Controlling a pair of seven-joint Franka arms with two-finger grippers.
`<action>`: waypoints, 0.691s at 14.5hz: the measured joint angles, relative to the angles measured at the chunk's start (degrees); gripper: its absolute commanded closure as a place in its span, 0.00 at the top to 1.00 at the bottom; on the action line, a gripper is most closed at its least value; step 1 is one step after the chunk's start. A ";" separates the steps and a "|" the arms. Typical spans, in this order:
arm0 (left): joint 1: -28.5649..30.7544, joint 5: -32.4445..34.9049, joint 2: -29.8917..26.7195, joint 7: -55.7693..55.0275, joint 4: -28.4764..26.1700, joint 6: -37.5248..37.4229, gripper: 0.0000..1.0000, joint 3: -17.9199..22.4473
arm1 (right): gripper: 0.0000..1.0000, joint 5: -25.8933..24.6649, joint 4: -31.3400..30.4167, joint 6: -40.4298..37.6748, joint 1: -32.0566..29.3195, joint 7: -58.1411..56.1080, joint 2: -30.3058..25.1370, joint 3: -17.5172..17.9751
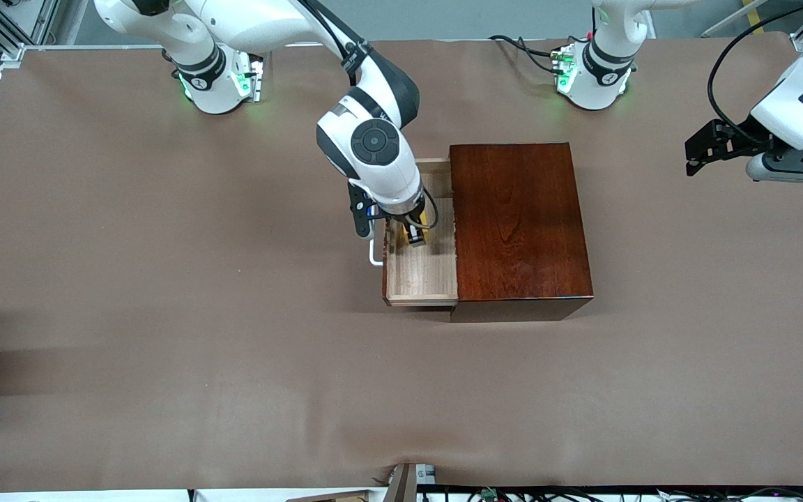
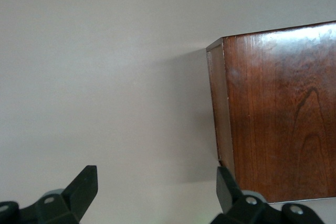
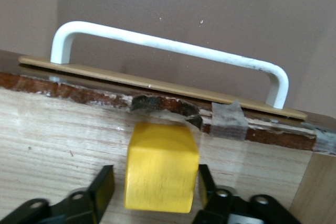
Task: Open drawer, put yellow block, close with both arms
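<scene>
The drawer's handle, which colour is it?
White; the handle shows best in the right wrist view.

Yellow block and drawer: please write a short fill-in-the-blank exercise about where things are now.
1. The yellow block sits inside the ____ drawer.
2. The right gripper is low in the drawer with its fingers on either side of the ____.
3. The left gripper waits with its fingers ____, over the table beside the wooden box.

Missing words: open; block; open

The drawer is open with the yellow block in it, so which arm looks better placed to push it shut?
Probably the right. Its pincer is down inside the drawer, open around the yellow block, beside the handle. The left pincer waits, open, over the table's end.
</scene>
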 measured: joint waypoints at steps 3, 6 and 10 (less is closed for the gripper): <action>0.00 -0.02 0.14 -0.10 -0.42 -0.48 1.00 -0.13 | 1.00 0.00 1.02 -0.01 -0.02 0.06 -0.01 -0.31; -0.09 -0.21 0.84 -6.57 -0.50 -0.53 1.00 -3.64 | 1.00 0.00 5.22 -5.00 -0.85 0.14 -0.24 -1.13; -0.98 -0.55 4.37 -25.42 0.17 -0.18 1.00 -14.10 | 1.00 0.00 12.89 -11.56 -4.73 0.14 -0.79 -1.58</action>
